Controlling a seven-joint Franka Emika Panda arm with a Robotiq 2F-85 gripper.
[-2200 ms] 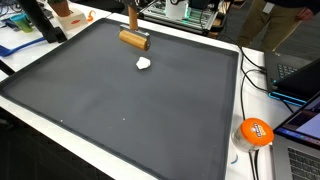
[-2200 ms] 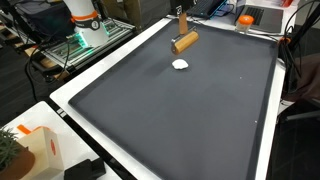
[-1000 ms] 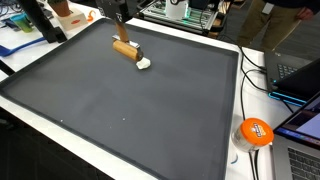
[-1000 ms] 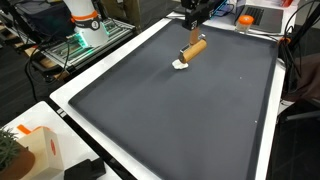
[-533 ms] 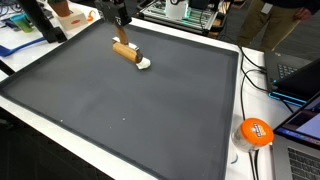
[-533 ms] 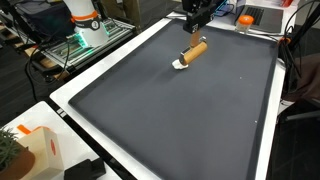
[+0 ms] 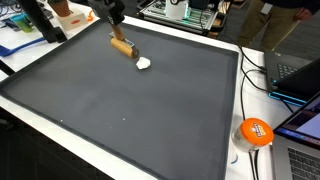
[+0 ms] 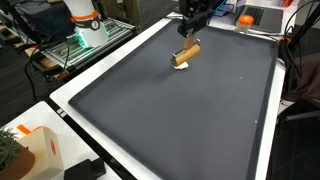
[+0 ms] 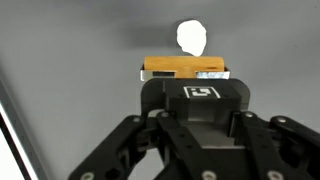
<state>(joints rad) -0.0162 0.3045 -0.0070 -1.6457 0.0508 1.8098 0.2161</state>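
I've got the 1 tan wooden roller (image 7: 122, 45) near the 1 white crumpled lump (image 7: 143, 63); my pincer (image 7: 117, 30) grips the roller tightly, tilted.

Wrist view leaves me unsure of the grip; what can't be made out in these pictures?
- Gripper: wrist view, fingertips hidden behind its own body.
- Wooden roller: wrist view, near side covered by the gripper.
- White lump: in an exterior view, too small to identify.
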